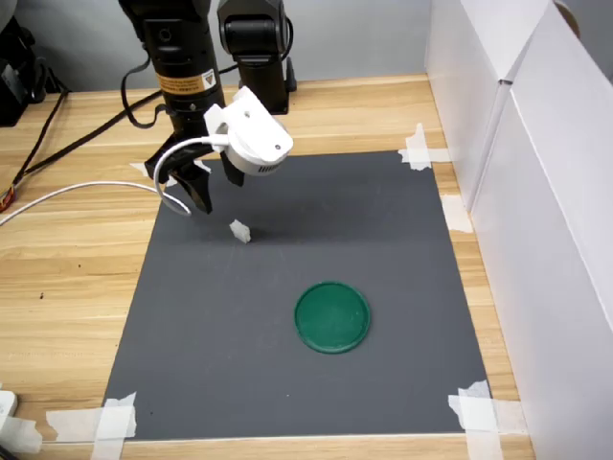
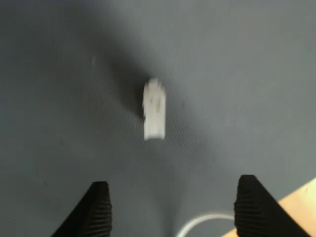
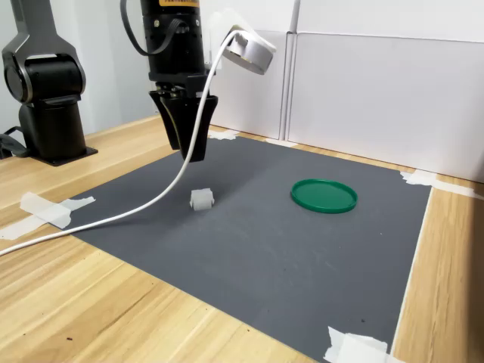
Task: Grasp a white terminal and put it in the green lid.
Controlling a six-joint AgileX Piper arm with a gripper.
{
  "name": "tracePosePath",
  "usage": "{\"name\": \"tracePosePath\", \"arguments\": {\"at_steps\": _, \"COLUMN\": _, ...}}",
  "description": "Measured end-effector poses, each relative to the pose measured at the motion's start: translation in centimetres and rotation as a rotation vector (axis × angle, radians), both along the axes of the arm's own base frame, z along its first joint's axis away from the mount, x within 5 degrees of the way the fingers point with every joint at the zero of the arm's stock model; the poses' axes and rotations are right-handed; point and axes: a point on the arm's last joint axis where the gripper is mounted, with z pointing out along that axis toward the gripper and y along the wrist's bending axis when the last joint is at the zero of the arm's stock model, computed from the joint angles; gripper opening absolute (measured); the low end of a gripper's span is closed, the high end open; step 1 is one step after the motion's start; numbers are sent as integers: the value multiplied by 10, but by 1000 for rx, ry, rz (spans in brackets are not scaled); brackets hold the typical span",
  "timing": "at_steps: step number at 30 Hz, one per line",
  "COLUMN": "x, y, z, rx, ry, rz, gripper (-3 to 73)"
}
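My fingers [image 2: 98, 207] hang spread above the tiny white plastic terminal [image 2: 154, 109]; it looks light, stiff and skittish, so I'd pinch its long flat sides.

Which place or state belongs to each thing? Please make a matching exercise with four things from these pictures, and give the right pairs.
Things:
1. white terminal
2. green lid
3. gripper
4. white tape strips

Places or states:
A. open, above the mat, holding nothing
B. at the corners of the dark mat
C. round and flat, empty, on the mat
D. tiny, alone on the mat, apart from the disc

Pairs: 1-D, 2-C, 3-A, 4-B
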Motion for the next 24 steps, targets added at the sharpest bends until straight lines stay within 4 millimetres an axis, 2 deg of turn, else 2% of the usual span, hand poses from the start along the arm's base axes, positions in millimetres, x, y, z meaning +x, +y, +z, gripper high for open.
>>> {"name": "tracePosePath", "arguments": {"at_steps": 11, "x": 4, "y": 9, "z": 4, "rx": 99, "ry": 81, "rz": 8, "gripper": 619}}
{"name": "tracePosePath", "arguments": {"at_steps": 21, "x": 12, "y": 8, "z": 5, "rx": 90, "ry": -3, "rz": 7, "gripper": 618}}
{"name": "tracePosePath", "arguments": {"at_steps": 24, "x": 10, "y": 7, "z": -3, "rx": 85, "ry": -5, "rz": 13, "gripper": 618}}
